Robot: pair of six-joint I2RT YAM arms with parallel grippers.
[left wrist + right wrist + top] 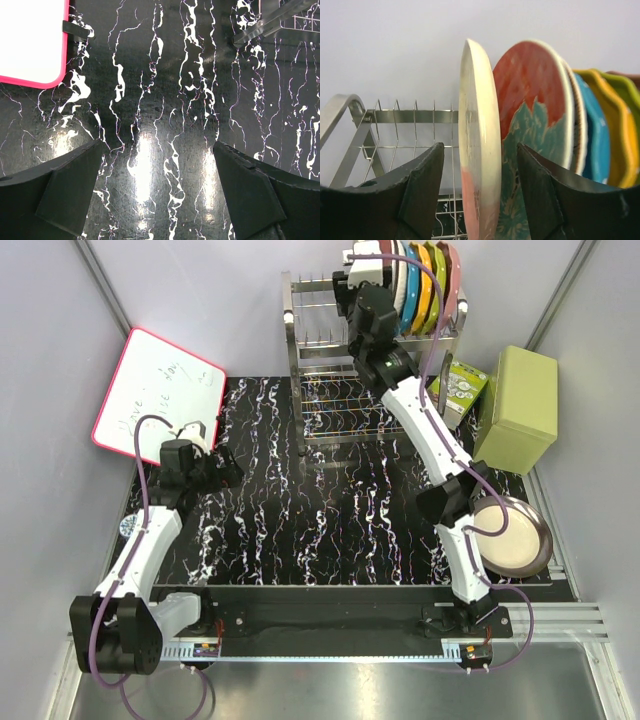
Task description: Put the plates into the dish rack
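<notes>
The steel wire dish rack [318,350] stands at the back of the table. Its upper tier holds a row of upright plates [420,285]. In the right wrist view the pink-and-cream plate [479,145] stands edge-on in the rack [415,116], left of the red plate with the teal flower [530,95] and a brown-rimmed plate [576,120]. My right gripper [480,146] is open, one finger on each side of the pink-and-cream plate, with a gap on both sides. My left gripper [157,144] is open and empty over the marbled table, also seen in the top view [222,468].
Blue, orange [620,130] and green [629,92] plates fill the right end of the row. A red-framed whiteboard [160,400] lies at the left. A green box [520,405], a patterned carton [460,385] and a metal dish [512,535] sit at the right.
</notes>
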